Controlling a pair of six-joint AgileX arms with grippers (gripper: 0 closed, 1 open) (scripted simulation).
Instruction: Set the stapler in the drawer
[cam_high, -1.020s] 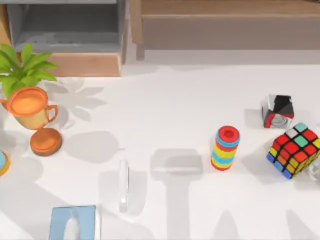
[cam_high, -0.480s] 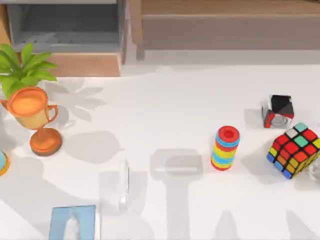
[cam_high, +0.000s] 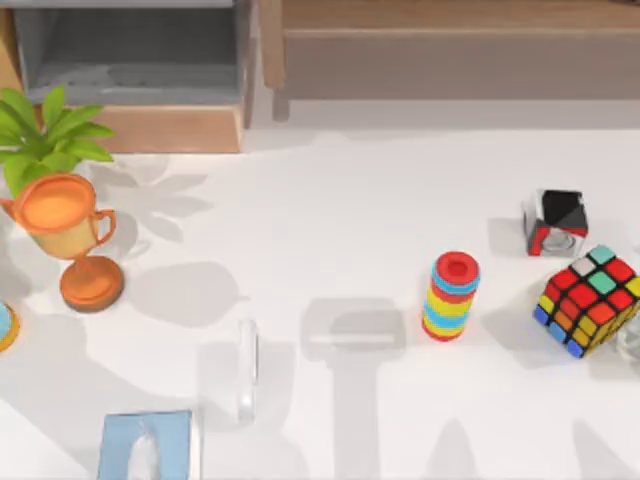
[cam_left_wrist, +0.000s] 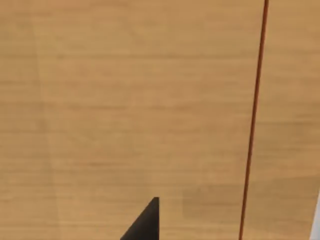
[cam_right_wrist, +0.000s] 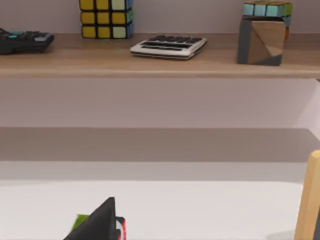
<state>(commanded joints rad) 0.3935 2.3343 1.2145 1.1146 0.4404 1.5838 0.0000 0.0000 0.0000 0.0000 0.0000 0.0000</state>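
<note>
Your left gripper (cam_left_wrist: 142, 222) is showing as a dark tip facing wood grain; you cannot tell its grip, nor the right gripper's (cam_right_wrist: 97, 222). The stapler (cam_high: 246, 372) is lying toward the table's seven o'clock, long axis twelve-to-six. The drawer (cam_high: 130, 50) is sitting open at eleven o'clock, holding nothing visible.

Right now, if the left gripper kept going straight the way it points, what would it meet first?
Probably a light wooden panel: in the left wrist view it spans the way ahead of the left gripper's dark fingertip, with a thin dark seam to one side. How near it is cannot be judged.
</note>
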